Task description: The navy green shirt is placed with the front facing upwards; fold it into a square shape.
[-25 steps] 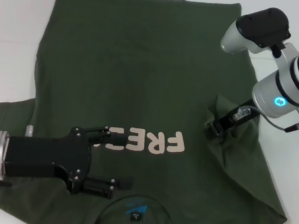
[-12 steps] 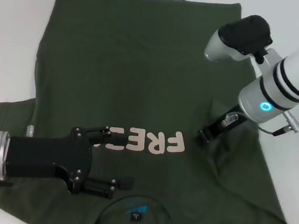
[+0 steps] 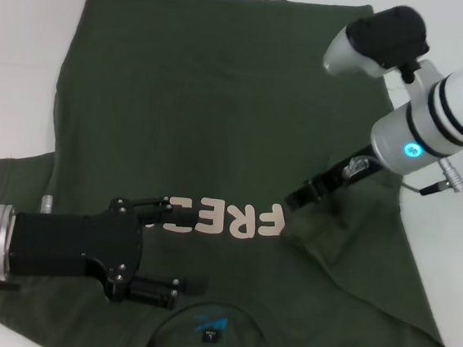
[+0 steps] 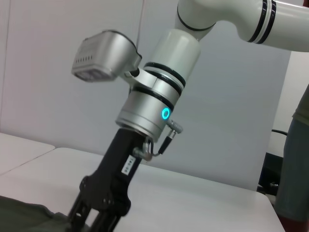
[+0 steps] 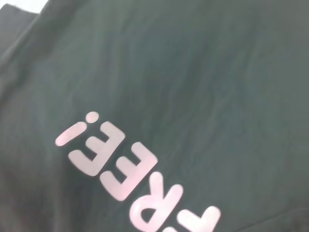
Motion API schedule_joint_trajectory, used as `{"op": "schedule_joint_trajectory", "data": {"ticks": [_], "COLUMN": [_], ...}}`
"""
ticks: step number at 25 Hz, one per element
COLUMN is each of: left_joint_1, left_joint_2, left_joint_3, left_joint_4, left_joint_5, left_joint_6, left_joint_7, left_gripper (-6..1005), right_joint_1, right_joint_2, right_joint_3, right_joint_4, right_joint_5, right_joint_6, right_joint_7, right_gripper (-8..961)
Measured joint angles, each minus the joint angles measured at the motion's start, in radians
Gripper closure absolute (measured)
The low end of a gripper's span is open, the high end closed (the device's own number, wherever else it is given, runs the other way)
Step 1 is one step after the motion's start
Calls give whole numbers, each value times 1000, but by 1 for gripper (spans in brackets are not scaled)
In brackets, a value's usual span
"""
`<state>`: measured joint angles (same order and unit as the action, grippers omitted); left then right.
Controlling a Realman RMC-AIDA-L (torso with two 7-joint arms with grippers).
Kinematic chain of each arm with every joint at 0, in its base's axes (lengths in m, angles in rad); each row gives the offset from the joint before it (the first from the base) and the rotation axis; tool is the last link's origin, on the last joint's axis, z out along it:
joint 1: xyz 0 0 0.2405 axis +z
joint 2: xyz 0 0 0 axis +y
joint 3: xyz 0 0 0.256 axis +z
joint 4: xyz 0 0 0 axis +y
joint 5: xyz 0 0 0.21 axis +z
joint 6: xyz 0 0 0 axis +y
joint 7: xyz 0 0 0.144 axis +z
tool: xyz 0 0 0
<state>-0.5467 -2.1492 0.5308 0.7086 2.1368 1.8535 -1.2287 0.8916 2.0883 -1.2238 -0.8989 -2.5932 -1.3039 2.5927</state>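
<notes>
From the head camera, the navy green shirt [image 3: 218,139] lies print-up across the white desk [image 3: 21,55], collar toward the near edge, its near edge cut off by the frame. The left gripper [image 3: 195,248] hovers low over the chest print with its fingers spread apart, hiding the print's last letters. The right gripper [image 3: 301,199] appears to be releasing a fold of the right sleeve, lifted over the shirt beside the "F" — though its tips are small and dark. The left wrist camera shows the right gripper [image 4: 94,217] against a grey wall, its fingertips cut off. The right wrist camera sees only shirt [image 5: 193,72] and pink lettering.
</notes>
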Motion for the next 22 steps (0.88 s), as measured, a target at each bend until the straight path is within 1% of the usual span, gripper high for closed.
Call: {"op": "schedule_joint_trajectory", "data": {"ticks": [4, 7, 9, 12, 15, 17, 22], "left_joint_1": [1, 1, 1, 2, 3, 3, 4], "left_joint_2": [-1, -2, -4, -6, -7, -7, -8], "left_joint_3": [0, 0, 0, 0, 1, 1, 0], "left_joint_4": [0, 0, 0, 0, 0, 0, 0], "left_joint_5": [0, 0, 0, 0, -5, -9, -10], "left_joint_6": [0, 1, 1, 1, 2, 2, 3], "left_joint_7": [0, 0, 0, 0, 0, 0, 0], "left_gripper": [65, 65, 65, 65, 65, 65, 64], "right_joint_1": [-13, -21, -23, -27, -33, -35, -34], "right_joint_2": [-9, -15, -18, -21, -24, -22, -7], "right_joint_3": [11, 33, 66, 104, 112, 112, 103], "right_joint_4": [-22, -34, -35, -35, -35, -32, -27], "right_joint_5": [-28, -84, -125, -148, -151, -151, -152], "right_joint_6": [-6, -15, -24, -32, -32, -22, -14], "right_joint_7": [-1, 3, 3, 1, -2, -4, -3], "right_gripper": [435, 436, 437, 438, 439, 439, 441]}}
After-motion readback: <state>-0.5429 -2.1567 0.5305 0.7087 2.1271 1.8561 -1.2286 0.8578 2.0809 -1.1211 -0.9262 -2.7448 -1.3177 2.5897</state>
